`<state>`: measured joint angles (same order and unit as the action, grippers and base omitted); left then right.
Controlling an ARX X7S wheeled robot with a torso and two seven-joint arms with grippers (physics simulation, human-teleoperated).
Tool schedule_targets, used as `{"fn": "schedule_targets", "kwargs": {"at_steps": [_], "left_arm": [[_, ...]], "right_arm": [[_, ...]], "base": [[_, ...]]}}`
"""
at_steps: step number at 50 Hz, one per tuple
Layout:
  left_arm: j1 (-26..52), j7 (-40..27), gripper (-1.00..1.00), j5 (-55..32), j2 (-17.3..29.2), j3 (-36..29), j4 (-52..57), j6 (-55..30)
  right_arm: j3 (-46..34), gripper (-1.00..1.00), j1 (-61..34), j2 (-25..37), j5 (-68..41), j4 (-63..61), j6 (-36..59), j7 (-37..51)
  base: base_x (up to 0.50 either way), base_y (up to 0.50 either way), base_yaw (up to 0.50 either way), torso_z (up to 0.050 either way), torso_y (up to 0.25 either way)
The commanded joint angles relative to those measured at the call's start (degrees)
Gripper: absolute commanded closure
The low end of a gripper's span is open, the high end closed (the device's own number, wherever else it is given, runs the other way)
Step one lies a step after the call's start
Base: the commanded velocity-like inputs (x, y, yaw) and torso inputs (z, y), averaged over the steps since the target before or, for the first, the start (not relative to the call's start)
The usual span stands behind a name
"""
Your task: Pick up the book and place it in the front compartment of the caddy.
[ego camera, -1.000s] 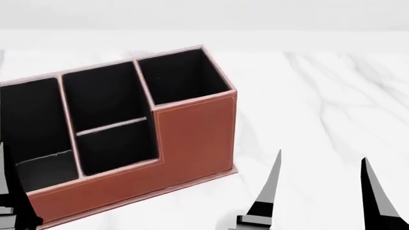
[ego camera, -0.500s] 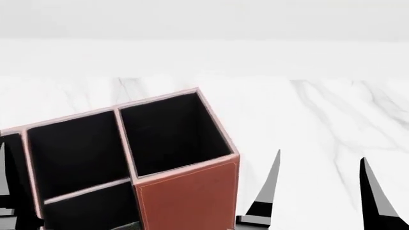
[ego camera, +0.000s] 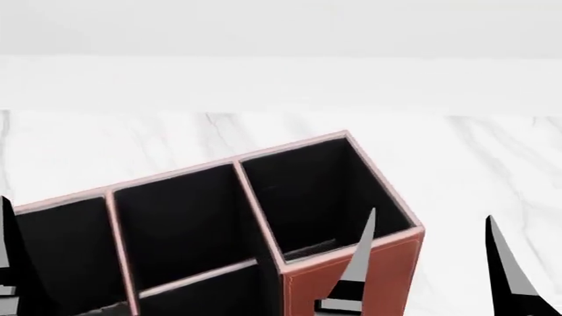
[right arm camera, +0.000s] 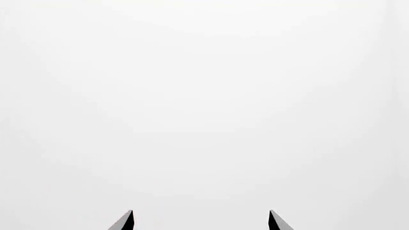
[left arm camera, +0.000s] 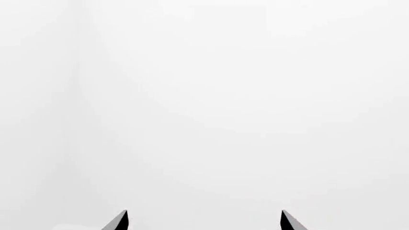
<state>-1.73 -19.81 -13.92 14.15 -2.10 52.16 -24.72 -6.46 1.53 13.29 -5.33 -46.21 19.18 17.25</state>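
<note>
The caddy (ego camera: pixel 303 289), reddish-brown with pale stitched rims and black cells, fills the lower left and middle of the head view. The book is out of view in every frame. My right gripper (ego camera: pixel 430 214) stands open low in the head view. Its left finger (ego camera: pixel 360 257) shows in front of the caddy's right corner, and its other finger is over the table. Of my left gripper only one dark finger (ego camera: pixel 10 263) shows, at the left edge. Both wrist views show open grippers, left (left arm camera: pixel 204 220) and right (right arm camera: pixel 199 220), against plain white with nothing between the tips.
A white marble table (ego camera: pixel 474 164) with grey veins carries the caddy. Behind it runs a pale wall band. No other objects show.
The head view has shifted. The caddy now sits further right in the frame, with a third cell showing at the left. The right gripper's left finger now overlaps the caddy's corner.
</note>
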Motion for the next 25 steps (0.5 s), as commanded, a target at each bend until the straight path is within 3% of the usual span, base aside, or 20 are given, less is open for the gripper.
{"fn": "schedule_targets", "kwargs": {"at_steps": [1, 6, 25], "left_arm": [[-0.29, 0.73, -1.00, -1.15, -0.58, 1.66, 0.20, 0.87], [0.22, 0.21, -1.00, -3.05, -0.28, 2.25, 0.48, -0.58], [0.09, -0.64, -1.00, -4.58, 1.25, 1.26, 0.70, 0.06]], "right_arm": [[1.62, -1.00, 0.43, -0.97, -0.28, -0.05, -0.82, -1.17], [2.66, -1.00, 0.85, -1.34, -1.60, 0.10, -2.75, -0.88], [2.44, -1.00, 0.93, -0.79, -2.27, 0.31, -3.56, -0.21]], "base": [[0.00, 0.50, 0.00, 0.000, 0.000], [0.00, 0.08, 0.00, 0.007, 0.000], [0.00, 0.00, 0.00, 0.050, 0.000]]}}
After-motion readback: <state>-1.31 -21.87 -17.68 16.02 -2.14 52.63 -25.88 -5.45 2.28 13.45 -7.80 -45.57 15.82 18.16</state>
